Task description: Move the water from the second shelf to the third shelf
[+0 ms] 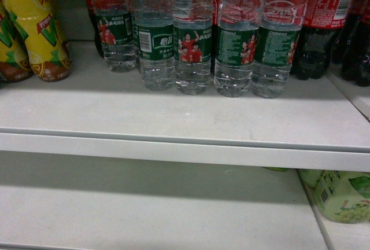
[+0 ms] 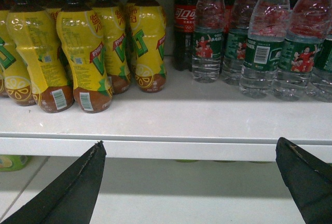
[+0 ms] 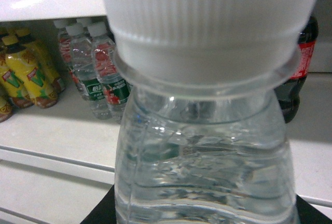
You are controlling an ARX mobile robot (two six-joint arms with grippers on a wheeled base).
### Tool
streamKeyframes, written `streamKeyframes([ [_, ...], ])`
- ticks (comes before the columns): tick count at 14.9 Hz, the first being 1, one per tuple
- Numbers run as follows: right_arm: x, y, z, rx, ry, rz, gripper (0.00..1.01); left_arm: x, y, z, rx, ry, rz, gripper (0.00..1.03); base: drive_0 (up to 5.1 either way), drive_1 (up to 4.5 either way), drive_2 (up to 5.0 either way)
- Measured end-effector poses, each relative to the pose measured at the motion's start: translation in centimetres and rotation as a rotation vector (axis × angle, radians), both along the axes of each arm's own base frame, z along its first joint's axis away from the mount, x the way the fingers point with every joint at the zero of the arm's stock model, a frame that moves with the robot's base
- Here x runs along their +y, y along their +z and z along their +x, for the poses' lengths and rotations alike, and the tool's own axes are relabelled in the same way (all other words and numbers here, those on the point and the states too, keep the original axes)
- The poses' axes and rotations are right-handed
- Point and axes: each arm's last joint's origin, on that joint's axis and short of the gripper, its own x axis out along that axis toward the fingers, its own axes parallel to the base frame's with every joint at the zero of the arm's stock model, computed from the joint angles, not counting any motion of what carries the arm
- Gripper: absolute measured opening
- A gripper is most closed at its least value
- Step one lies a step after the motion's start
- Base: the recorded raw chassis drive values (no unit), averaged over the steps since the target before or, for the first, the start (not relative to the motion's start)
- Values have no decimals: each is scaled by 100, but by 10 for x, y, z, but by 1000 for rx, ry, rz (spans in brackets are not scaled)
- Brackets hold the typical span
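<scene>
Shelf: white metal shelf board [image 1: 173, 117] carrying every standing bottle.
Row: clear ribbed green-labelled water bottles [image 1: 192, 36], yellow tea bottles [image 2: 83, 47] at 9 o'clock, dark red-labelled cola bottles [image 1: 326, 24] at 3 o'clock.
Water: clear white-capped plastic bottle [image 3: 207, 146] fills the right wrist view, upright.
Right tool: black pads [image 3: 101, 211] flank this bottle's body; apparently clamped on it.
Left tool [image 2: 189, 156]: black fingers [image 2: 78, 187] apart, empty, below the shelf edge.

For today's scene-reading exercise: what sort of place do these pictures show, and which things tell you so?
Probably a shop's drinks aisle: white shelving stocked with rows of identical clear green-labelled plastic water bottles, yellow-wrapped tea bottles and dark red-labelled cola bottles.
</scene>
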Motion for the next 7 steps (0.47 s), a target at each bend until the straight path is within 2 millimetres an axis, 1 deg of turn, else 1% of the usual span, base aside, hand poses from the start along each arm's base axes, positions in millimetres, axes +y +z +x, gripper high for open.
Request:
streamKeyframes([
  [3, 6, 2, -7, -2, 107, 10, 42, 0, 0, 0, 0, 0, 0, 98, 0, 0, 0],
  [5, 8, 1, -8, 6, 109, 15, 42, 0, 0, 0, 0, 0, 0, 98, 0, 0, 0],
  [7, 14, 0, -10, 21, 150, 15, 42, 0, 0, 0, 0, 0, 0, 98, 0, 0, 0],
])
